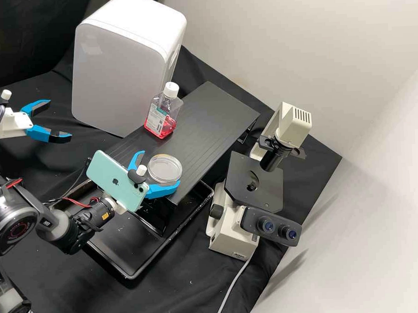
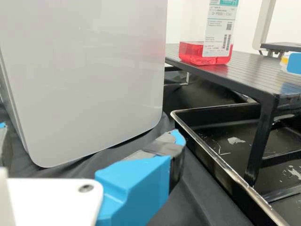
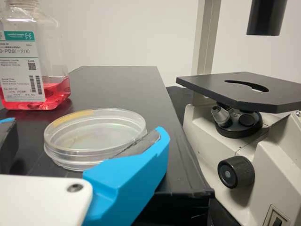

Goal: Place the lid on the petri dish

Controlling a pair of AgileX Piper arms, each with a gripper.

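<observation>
A clear petri dish (image 1: 164, 169) (image 3: 94, 136) with its lid on top sits at the near end of a black raised platform (image 1: 216, 114). My right gripper (image 1: 159, 170) is open and straddles the dish. One blue finger's pad (image 3: 141, 143) lies against the dish's rim, while the other finger (image 3: 7, 141) stands a little apart from it. My left gripper (image 1: 58, 119) hangs open and holds nothing, far to the left in front of the white box, with one of its fingers (image 2: 155, 157) near the box's lower corner.
A white box (image 1: 126, 63) stands at the back. A bottle of red liquid (image 1: 163, 113) is on the platform behind the dish. A black tray (image 1: 130, 266) lies under the platform. A microscope (image 1: 256, 191) stands to the right.
</observation>
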